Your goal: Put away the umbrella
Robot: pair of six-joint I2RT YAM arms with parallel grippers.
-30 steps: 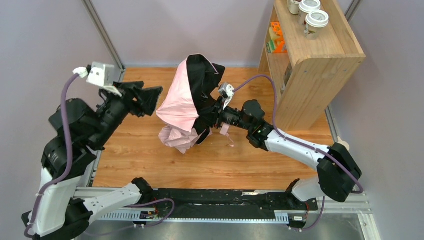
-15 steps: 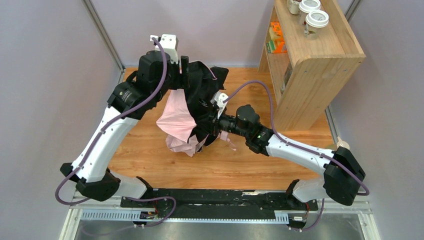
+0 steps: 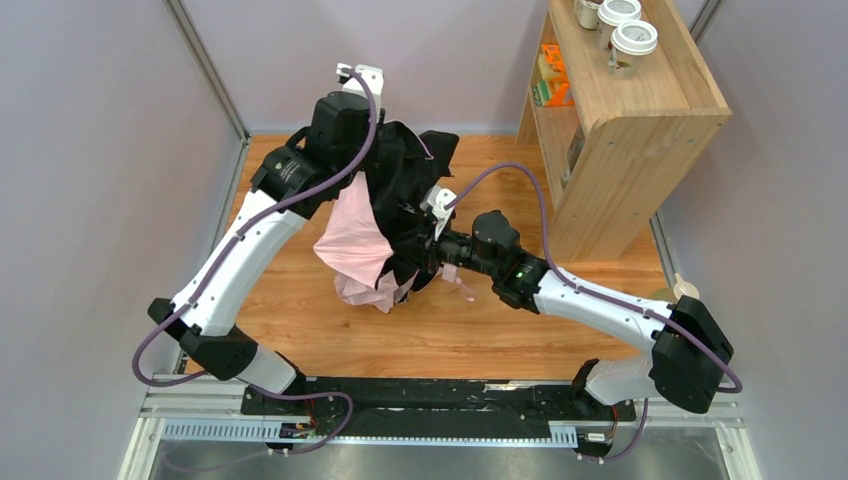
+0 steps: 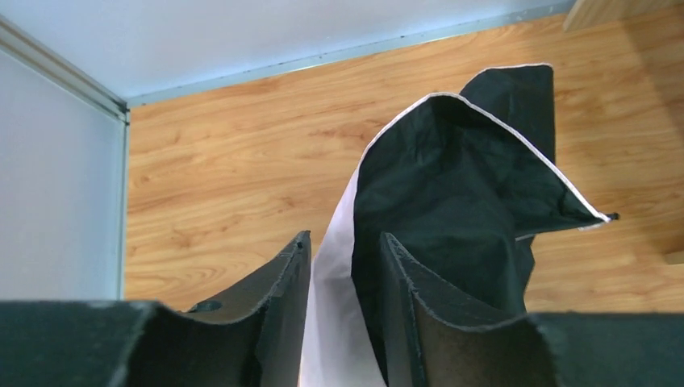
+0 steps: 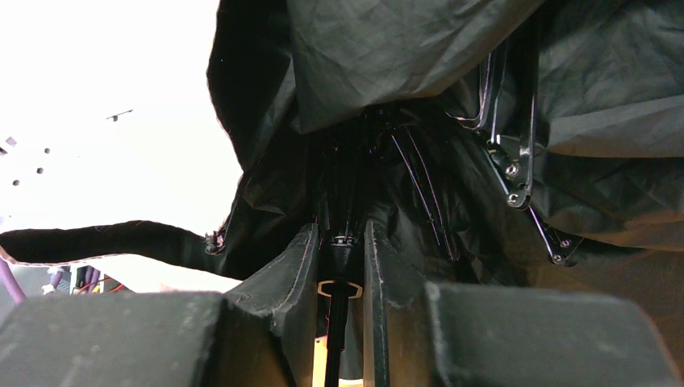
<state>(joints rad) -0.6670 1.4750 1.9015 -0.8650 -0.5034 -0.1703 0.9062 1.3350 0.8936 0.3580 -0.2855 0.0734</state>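
1. Starting at the left: the left gripper [image 4: 345, 242] reaches in over the far top edge of the umbrella [image 3: 352, 235]. Its jaws are roughly halfway apart, and a fold of canopy runs up between the fingers [image 4: 294, 266], pale pink outside and black lining inside. Can't tell whether the pads actually pinch it.
2. Middle: the umbrella sits half collapsed over the centre of the wooden table [image 3: 300, 330]. The pink panel faces the left arm, the black lining bunches toward the right arm, and the lower end droops onto the tabletop.
3. The right gripper [image 5: 339, 242] comes in from the right with its jaws nearly closed, clamped on the thin black shaft [image 5: 335, 339] just below where the ribs gather. The pink wrist loop [image 3: 458, 282] dangles just beside it.
4. The bit that matters: the shaft's long axis runs straight out of the right jaws into the canopy, so it's in line with that forearm and points left. The left gripper is at the other end, on the loose fabric. My guess is the right arm anchors and the left, being nearer the cloth, does the gathering.
5. Far right: a wooden shelf [image 3: 620, 130] with paper cups [image 3: 633, 40] on top, well apart from the umbrella.
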